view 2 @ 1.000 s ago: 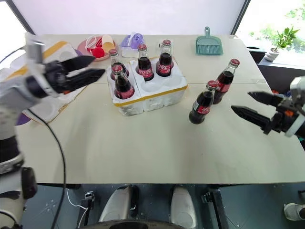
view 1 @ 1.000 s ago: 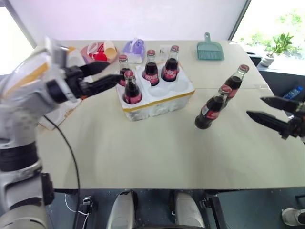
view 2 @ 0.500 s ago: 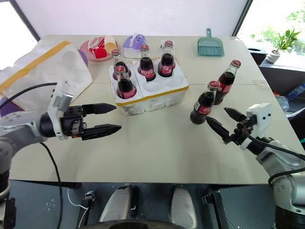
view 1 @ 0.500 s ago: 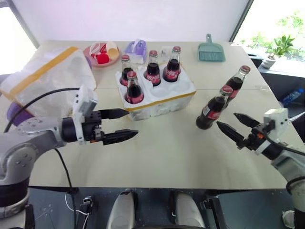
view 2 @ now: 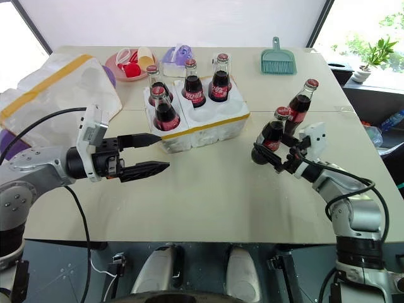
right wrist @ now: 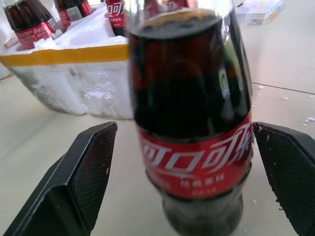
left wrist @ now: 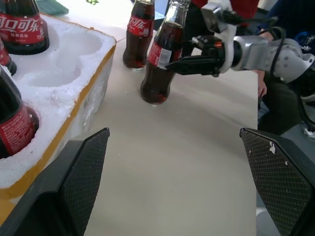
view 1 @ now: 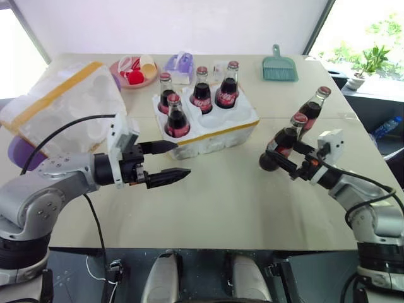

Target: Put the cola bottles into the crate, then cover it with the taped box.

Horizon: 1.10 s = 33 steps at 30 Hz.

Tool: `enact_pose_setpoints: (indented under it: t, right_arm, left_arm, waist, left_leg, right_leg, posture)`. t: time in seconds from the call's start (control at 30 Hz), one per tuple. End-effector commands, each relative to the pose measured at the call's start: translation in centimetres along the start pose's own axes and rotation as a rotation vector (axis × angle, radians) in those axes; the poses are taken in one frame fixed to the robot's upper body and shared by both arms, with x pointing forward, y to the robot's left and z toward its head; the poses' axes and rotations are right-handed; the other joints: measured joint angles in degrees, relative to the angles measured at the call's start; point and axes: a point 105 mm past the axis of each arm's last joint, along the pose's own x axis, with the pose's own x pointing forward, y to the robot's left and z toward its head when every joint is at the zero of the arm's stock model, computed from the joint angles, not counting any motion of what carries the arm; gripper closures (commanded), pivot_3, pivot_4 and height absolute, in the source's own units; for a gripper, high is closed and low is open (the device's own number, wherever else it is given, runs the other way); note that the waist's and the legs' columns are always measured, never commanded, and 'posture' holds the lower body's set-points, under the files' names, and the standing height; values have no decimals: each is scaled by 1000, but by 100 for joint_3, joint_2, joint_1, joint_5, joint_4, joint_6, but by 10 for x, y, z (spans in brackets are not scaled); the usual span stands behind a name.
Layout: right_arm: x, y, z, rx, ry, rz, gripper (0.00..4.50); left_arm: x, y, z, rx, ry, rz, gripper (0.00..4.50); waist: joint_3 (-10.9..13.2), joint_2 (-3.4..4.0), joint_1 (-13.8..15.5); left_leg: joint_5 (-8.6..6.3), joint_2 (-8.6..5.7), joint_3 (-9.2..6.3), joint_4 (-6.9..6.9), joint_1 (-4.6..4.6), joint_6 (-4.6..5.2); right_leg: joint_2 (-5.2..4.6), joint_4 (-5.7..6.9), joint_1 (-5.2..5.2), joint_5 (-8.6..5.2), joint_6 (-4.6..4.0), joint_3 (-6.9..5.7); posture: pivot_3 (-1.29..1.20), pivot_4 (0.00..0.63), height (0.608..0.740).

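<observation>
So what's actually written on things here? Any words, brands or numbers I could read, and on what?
"可口可乐" in white script: red label of the cola bottle standing between the right end effector's fingers.
"可口可乐" again: label of a bottle in the crate.
Small white line under the script on the near bottle: too blurred to read.
Labels of the other bottles: too small to read.
Nothing legible on the taped box.

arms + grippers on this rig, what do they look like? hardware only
Silver-grey rounded arm shells with black joint sections. Each wrist carries a small white box. The left gripper and right gripper each have two long, tapered black fingers; the inner pads show a fine mesh texture. Loose black cables loop along both forearms.
</observation>
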Motion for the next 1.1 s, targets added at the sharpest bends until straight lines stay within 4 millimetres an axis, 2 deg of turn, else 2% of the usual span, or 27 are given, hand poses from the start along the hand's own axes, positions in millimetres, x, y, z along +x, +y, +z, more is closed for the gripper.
enact_pose_setpoints:
  t: [0.03,0.07,0.1,0.3,0.37,0.47,0.67,0.77,0.9,1.07,1.1]
  right_arm:
    - [3,6,16,-35,-59,39,1288]
    - [2,9,22,-40,-77,55,1671]
    - [2,12,29,-47,-94,68,1669]
    - [13,53,119,-41,-308,302,1669]
    - [26,64,141,-51,-346,354,1669]
    - [52,78,157,-88,-351,397,1669]
    - [115,98,150,-123,-299,424,1669]
    - [140,101,129,-176,-224,420,1669]
    - [162,101,96,-246,-109,400,1669]
    - [173,104,65,-254,1,425,1669]
    - [173,104,63,-256,9,426,565]
  left_arm:
    - [-1,1,8,46,-27,17,0]
    - [-2,2,9,47,-30,27,0]
    - [-3,4,9,47,-33,36,0]
    - [-14,14,13,39,-58,108,0]
    - [-17,17,15,40,-68,130,0]
    - [-18,20,16,47,-75,149,0]
    - [-17,21,19,63,-87,165,0]
    - [-17,20,19,71,-92,173,0]
    - [-19,20,20,74,-104,190,0]
    - [-20,19,19,75,-108,199,0]
    - [-20,19,19,75,-108,200,0]
  waist:
    - [0,0,6]
    - [0,1,4]
    - [1,2,1]
    - [20,31,-94]
    - [21,32,-143]
    - [19,29,-135]
    - [15,18,-129]
    - [16,19,-119]
    - [16,18,-153]
    - [15,18,-230]
    - [15,19,-232]
  left_leg:
    - [0,0,0,0,0,0]
    - [0,0,0,0,0,0]
    - [0,0,0,-1,-1,0]
    - [0,1,3,-1,-5,0]
    - [0,2,1,-3,-7,0]
    - [0,2,-3,-12,-6,0]
    - [0,0,0,-10,-11,0]
    - [1,0,0,-8,-19,0]
    - [2,0,-1,-4,-65,-2]
    - [8,4,0,-2,-65,-12]
    - [10,4,-1,-3,-64,-15]
  right_leg:
    - [0,0,0,0,1,0]
    - [0,0,0,0,1,0]
    - [0,0,-1,1,1,0]
    - [0,6,-14,2,2,3]
    - [1,10,-18,2,2,2]
    - [3,9,-19,1,2,-2]
    - [1,4,-18,2,3,-1]
    - [2,6,-25,3,2,-2]
    - [1,10,-69,4,4,0]
    - [4,28,-83,5,2,1]
    - [4,32,-83,5,2,0]
  posture:
    - [0,150,736]
    - [0,150,736]
    - [0,150,736]
    - [0,150,736]
    - [0,150,736]
    - [0,150,736]
    - [0,150,736]
    - [0,150,736]
    - [0,150,736]
    - [0,150,736]
    - [0,150,736]
